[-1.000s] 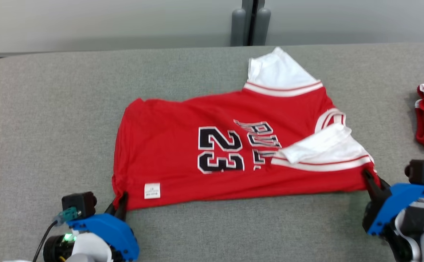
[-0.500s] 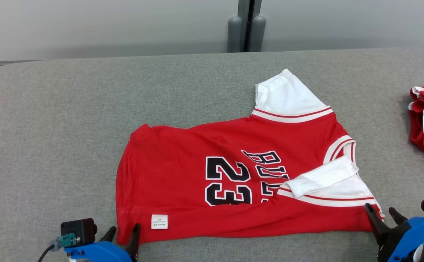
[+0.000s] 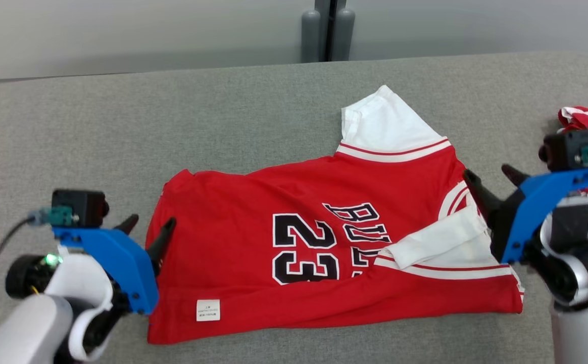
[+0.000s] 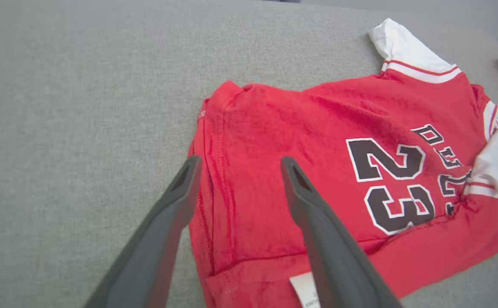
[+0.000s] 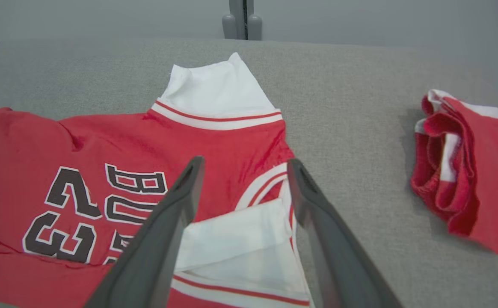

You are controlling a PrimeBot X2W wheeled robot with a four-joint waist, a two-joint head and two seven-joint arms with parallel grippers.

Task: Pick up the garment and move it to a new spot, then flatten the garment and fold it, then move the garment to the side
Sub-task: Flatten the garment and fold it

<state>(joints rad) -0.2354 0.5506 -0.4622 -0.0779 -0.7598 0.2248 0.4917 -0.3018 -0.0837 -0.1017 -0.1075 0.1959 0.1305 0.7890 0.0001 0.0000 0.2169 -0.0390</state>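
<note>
The garment (image 3: 324, 237), a red jersey with the number 23, is spread on the grey table (image 3: 122, 126) across the middle of the head view, its long axis running left to right. The hem is turned to the left of the frame, the collar and white sleeves to the right. One sleeve (image 3: 385, 121) is pointed toward the top of the frame; the other (image 3: 435, 242) is folded in over the lettering.

Both pairs of jaws are held wide apart, and nothing is gripped. The left jaws are found at middle left, right at the hem: in the left wrist view that edge (image 4: 206, 179) is seen running up between the two fingers, grey table under one, red cloth under the other. The right jaws are placed at middle right by the collar end, straddling the folded-in sleeve (image 5: 232, 239) in the right wrist view.

So each short end is covered by its own nearer arm, and the cloth lies loose between them. A lengthwise fold looks to be what is being set up.

A second red garment (image 3: 584, 119) is bunched at the far right edge, well apart.
</note>
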